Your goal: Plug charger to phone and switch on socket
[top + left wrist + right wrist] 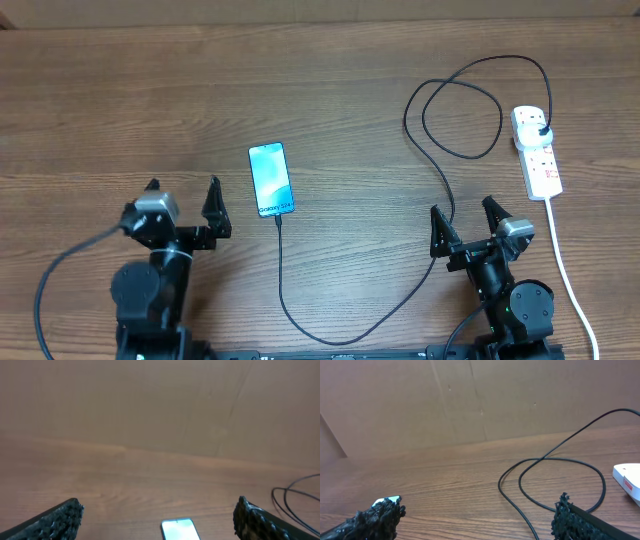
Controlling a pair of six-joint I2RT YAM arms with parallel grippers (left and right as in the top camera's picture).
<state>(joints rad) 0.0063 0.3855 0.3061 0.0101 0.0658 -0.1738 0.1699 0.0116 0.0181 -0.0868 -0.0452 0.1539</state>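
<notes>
The phone [271,179] lies screen-up and lit on the wooden table; its far end shows in the left wrist view [178,529]. The black charger cable [330,335] runs from the phone's near end, loops round the front and right, and its black plug [541,133] sits in the white socket strip [538,152] at the right. My left gripper [183,187] is open and empty, left of the phone. My right gripper [464,212] is open and empty, near the cable, below and left of the strip. The cable [530,492] and the strip's corner [627,477] show in the right wrist view.
The strip's white cord [568,275] runs down toward the table's front right, beside my right arm. A brown wall stands behind the table in both wrist views.
</notes>
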